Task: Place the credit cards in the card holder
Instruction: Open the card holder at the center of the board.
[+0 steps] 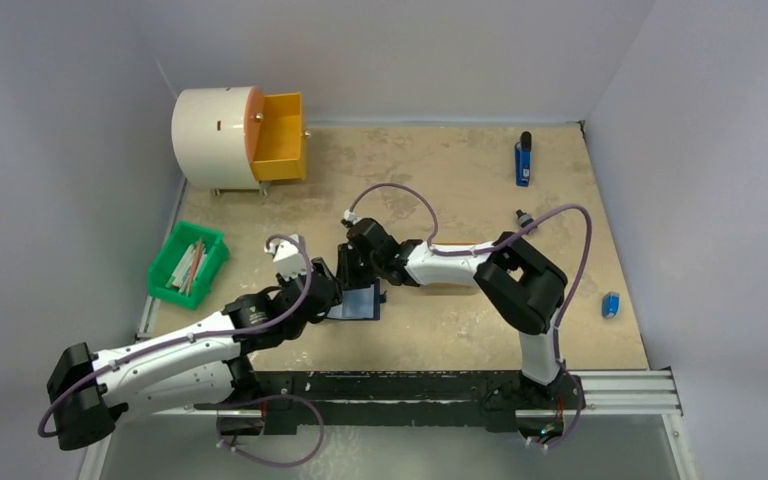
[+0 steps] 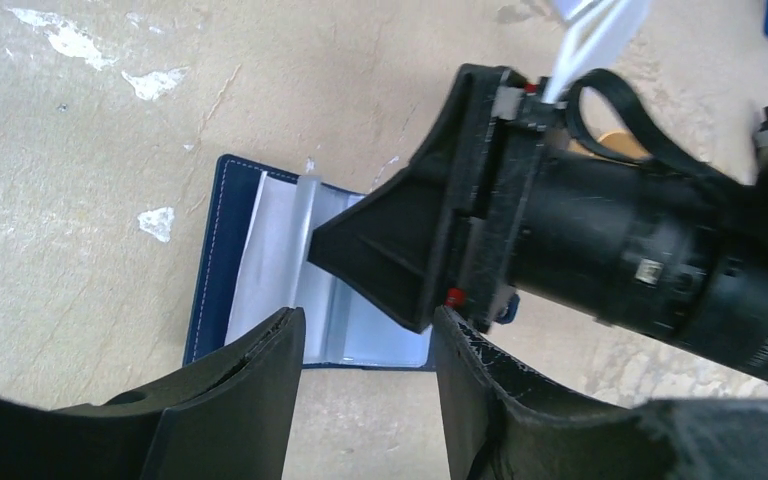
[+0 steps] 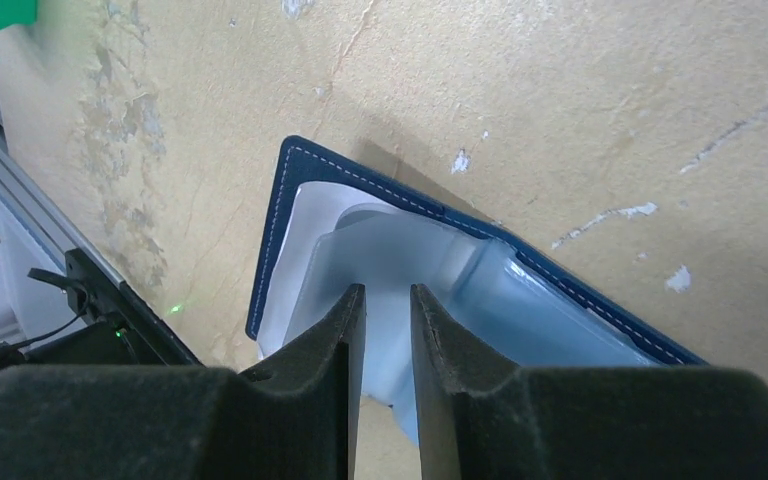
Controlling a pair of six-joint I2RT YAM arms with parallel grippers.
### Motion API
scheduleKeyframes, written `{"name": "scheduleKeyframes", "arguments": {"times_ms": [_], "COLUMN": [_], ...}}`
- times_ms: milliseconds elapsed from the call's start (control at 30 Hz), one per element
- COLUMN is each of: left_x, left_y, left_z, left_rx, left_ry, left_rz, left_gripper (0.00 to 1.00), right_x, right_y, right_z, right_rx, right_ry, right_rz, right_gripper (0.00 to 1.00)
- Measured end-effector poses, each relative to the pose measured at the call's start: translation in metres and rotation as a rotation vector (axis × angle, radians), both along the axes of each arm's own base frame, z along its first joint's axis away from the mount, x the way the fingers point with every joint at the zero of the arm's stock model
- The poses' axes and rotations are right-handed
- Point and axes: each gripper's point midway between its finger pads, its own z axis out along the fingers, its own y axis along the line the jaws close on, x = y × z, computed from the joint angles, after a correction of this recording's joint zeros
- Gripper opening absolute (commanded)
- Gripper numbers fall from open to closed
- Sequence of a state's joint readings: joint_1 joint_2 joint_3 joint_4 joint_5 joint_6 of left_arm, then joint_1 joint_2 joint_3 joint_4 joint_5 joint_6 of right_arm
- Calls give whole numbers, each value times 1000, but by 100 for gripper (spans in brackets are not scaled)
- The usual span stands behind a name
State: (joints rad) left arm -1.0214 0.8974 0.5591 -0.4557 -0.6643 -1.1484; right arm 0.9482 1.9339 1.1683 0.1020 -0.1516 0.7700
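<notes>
The navy card holder (image 1: 362,303) lies open on the tan surface (image 1: 460,190), pale inner pockets up. The right gripper (image 3: 388,300) points into the pockets, jaws nearly together; whether they pinch anything I cannot tell. The left gripper (image 2: 365,330) hangs at the holder's edge, jaws spread.

No text, number or brand could be read in any view. A small pale tag (image 2: 648,270) on the right arm's wrist was too blurred to make out. The card holder (image 3: 360,182) bore only plain stitching.
</notes>
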Motion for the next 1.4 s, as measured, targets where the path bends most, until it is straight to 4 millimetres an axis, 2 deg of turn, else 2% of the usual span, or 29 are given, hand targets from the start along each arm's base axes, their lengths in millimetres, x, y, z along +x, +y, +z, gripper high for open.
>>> {"name": "scheduleKeyframes", "arguments": {"times_ms": [133,267,467,733,1067,1267,1400], "left_x": [1,3,8,13,14,3,-4], "left_y": [-1,-11,-26,-30,-29,-18,0], "left_z": [11,15,1,-6,-7,-1,3], "left_rx": [-30,-67,-81,-129,-223,-298,-305], "left_ry": [-24,-37,-27,-57,-85,-75,-83], "left_rz": [-2,-21,-40,-21,30,42,60], "left_gripper": [43,31,15,3,0,0,0], "right_x": [1,0,0,8,12,3,-5], "right_y": [6,8,7,3,1,8,11], "right_z": [-5,-10,-15,-15,-15,-14,-15], "right_rx": [-6,-15,-32,-37,-29,-18,-18], "right_ry": [11,27,48,54,54,57,63], "right_rz": [12,20,21,2,-16,-5,14], "right_gripper": [27,27,27,28,29,27,27]}}
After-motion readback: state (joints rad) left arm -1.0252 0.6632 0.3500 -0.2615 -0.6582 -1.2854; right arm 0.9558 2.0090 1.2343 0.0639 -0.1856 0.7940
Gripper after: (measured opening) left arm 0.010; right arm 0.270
